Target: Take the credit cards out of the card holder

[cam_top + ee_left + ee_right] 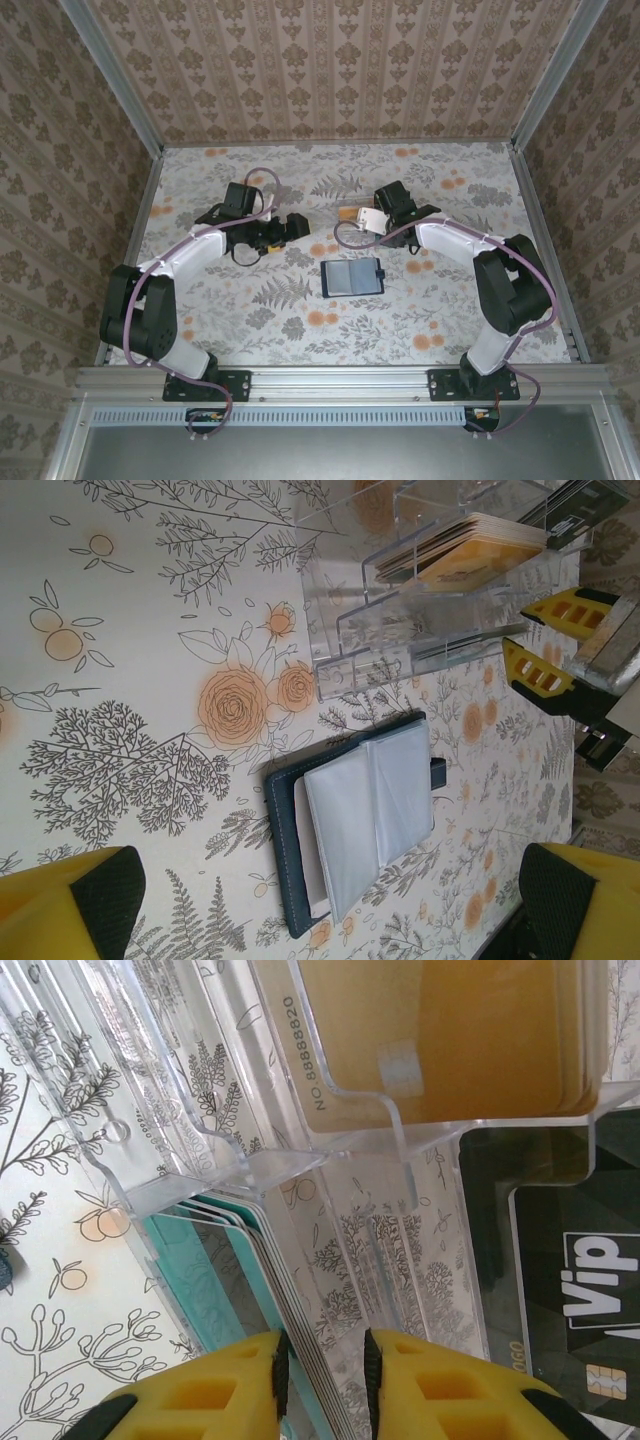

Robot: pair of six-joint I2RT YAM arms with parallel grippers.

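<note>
— Step in hand?
— Seemingly racking: right claw (325, 1360) narrow astride teal credit cards (215, 1290) in clear rack (200, 1150); grip unclear; left claw (330, 890) wide.
— Next?
— Card holder (353, 278) open at right claw's 6 o'clock; likely needs pale card (370, 815) pinched out.

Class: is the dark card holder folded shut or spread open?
Spread open: the card holder lies flat, pale inner sleeves facing up.

We see clear acrylic tiered stand (350, 650) on floral-print tabletop (250, 300); we note damask-wallpapered walls (330, 70), aluminium rail (340, 378) along near edge.
</note>
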